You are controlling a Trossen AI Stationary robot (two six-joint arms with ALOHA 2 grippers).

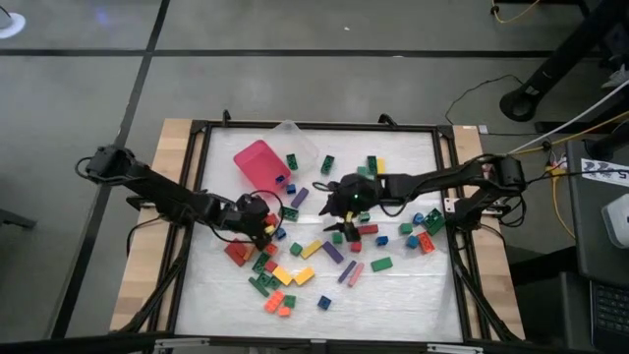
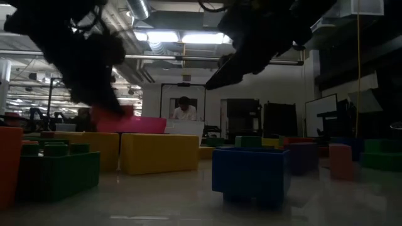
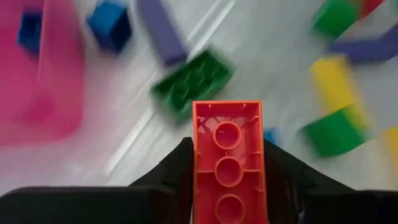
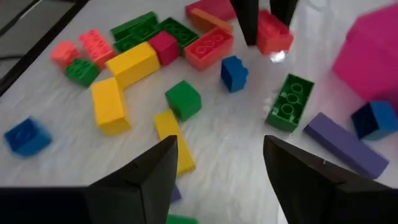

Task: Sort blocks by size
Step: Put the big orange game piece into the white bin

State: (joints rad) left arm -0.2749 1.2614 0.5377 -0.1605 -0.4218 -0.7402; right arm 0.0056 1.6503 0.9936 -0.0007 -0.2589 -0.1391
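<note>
Left pincer (image 1: 265, 222): low over the bench (image 1: 413, 295), just beside the pink tray (image 1: 257, 163); clamped on a long red brick (image 3: 228, 163), hollow underside facing the wrist camera, fingers (image 3: 171, 177) pressed to both long sides.

Right pincer (image 1: 341, 221): near bench centre, fingers (image 4: 149, 174) spread apart, nothing between them.

Blocks (image 1: 295, 265): scattered across the middle and near half of the bench; densest cluster of red, green, yellow and orange pieces close under the left pincer; smaller group near the right edge (image 1: 423, 234); green block (image 4: 288, 102) and purple bar (image 4: 345, 144) lying between the two pincers. A few blue and green pieces beside and in the pink tray.

Clear tray (image 1: 295, 138): touching the pink tray's far side.

Open room: bare strips along the near edge and far right corner.
</note>
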